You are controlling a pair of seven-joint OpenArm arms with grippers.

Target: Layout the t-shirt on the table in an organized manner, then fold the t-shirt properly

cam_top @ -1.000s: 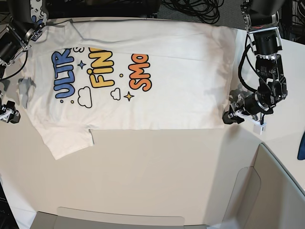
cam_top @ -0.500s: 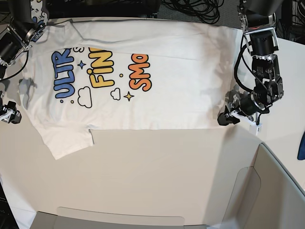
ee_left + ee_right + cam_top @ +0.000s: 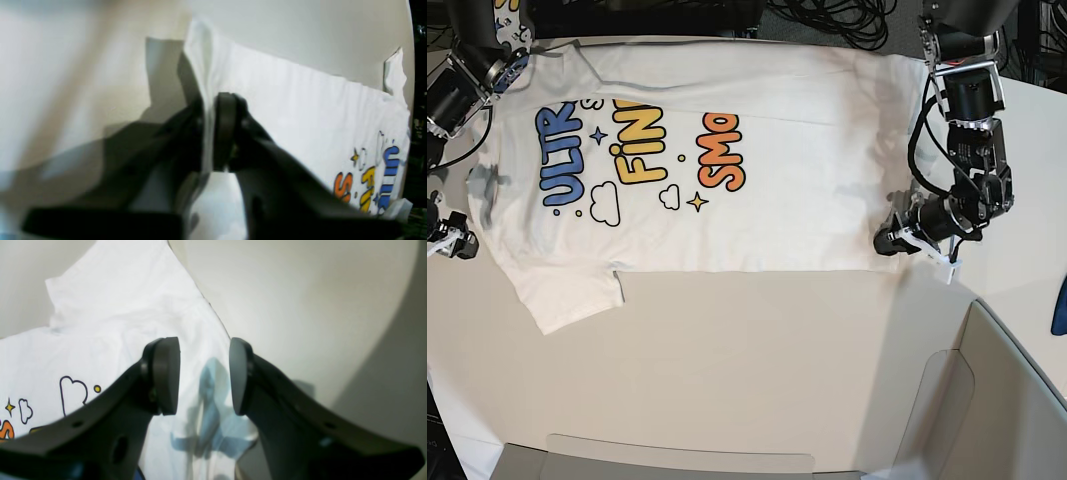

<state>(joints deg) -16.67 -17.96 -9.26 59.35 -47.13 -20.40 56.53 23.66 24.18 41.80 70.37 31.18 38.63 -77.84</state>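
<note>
The white t-shirt (image 3: 757,160) lies spread on the table (image 3: 747,360), print side up, with its colourful lettering toward the left. My left gripper (image 3: 889,240) is at the shirt's near right hem corner. In the left wrist view it (image 3: 208,133) is shut on a raised fold of the white t-shirt (image 3: 300,110). My right gripper (image 3: 457,243) is at the shirt's left edge by the shoulder. In the right wrist view it (image 3: 204,376) stands open well above the t-shirt (image 3: 116,323), with nothing between its fingers (image 3: 165,373).
A grey bin-like panel (image 3: 1017,400) fills the near right corner and continues along the front edge. A blue object (image 3: 1060,300) shows at the right border. Black cables (image 3: 827,15) lie behind the table's far edge. Bare tabletop (image 3: 757,370) lies in front of the shirt.
My left gripper has moved left onto the shirt's hem corner and shut on the fabric. The right gripper has hardly moved and stays open.
</note>
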